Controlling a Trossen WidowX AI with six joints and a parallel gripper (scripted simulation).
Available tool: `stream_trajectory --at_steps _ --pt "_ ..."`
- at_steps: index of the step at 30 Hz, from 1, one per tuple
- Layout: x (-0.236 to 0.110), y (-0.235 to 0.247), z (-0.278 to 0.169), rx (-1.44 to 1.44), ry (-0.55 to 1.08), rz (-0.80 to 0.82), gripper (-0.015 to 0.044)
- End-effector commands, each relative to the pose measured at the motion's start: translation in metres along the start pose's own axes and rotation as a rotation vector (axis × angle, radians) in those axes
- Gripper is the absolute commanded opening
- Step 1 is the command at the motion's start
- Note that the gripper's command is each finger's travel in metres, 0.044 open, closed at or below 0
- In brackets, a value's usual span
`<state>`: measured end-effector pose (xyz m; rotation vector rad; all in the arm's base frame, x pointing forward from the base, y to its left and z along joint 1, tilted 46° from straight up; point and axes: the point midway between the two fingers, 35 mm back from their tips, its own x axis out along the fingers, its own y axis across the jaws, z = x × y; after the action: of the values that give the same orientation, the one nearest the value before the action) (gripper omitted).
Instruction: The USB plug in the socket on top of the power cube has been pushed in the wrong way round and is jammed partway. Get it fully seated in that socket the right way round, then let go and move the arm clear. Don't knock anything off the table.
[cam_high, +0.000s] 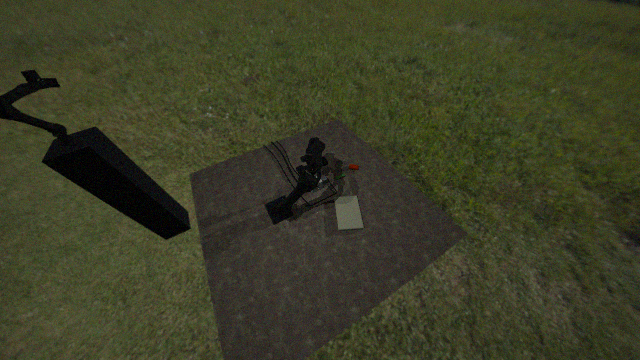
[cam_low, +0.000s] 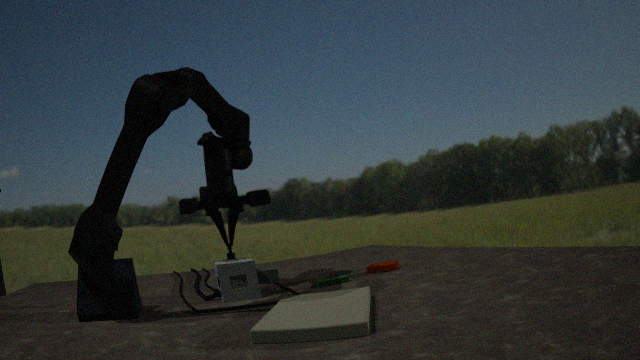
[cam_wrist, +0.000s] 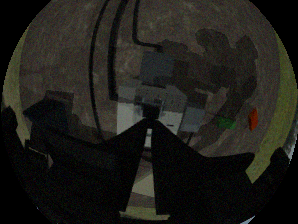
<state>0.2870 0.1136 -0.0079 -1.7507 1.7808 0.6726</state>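
The white power cube (cam_low: 238, 280) (cam_wrist: 160, 92) (cam_high: 321, 183) stands on the dark table (cam_high: 300, 285) (cam_low: 500, 300), close to the arm's base. My gripper (cam_low: 230, 254) (cam_wrist: 149, 124) (cam_high: 314, 176) points straight down over the cube's top face. It is shut on the small dark USB plug (cam_low: 231, 256), which sits at the top socket. The fingers hide most of the plug in the wrist view, so I cannot tell how deep it sits. Black cables (cam_low: 197, 287) (cam_wrist: 107, 16) (cam_high: 282, 160) run from the cube across the table.
A flat white pad (cam_high: 348, 212) (cam_low: 315, 315) lies in front of the cube. A green piece (cam_low: 332, 280) (cam_wrist: 226, 123) and an orange piece (cam_high: 353, 167) (cam_low: 382, 266) (cam_wrist: 253, 119) lie to its right. Grass surrounds the table.
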Motion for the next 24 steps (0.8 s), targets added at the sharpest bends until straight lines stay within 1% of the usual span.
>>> stream_trajectory --at_steps 1,24 --pt "0.0014 0.0001 -0.0005 -0.004 0.003 -0.002 0.0000" --pt "0.0038 0.0001 -0.0005 -0.004 0.003 -0.002 0.0000"
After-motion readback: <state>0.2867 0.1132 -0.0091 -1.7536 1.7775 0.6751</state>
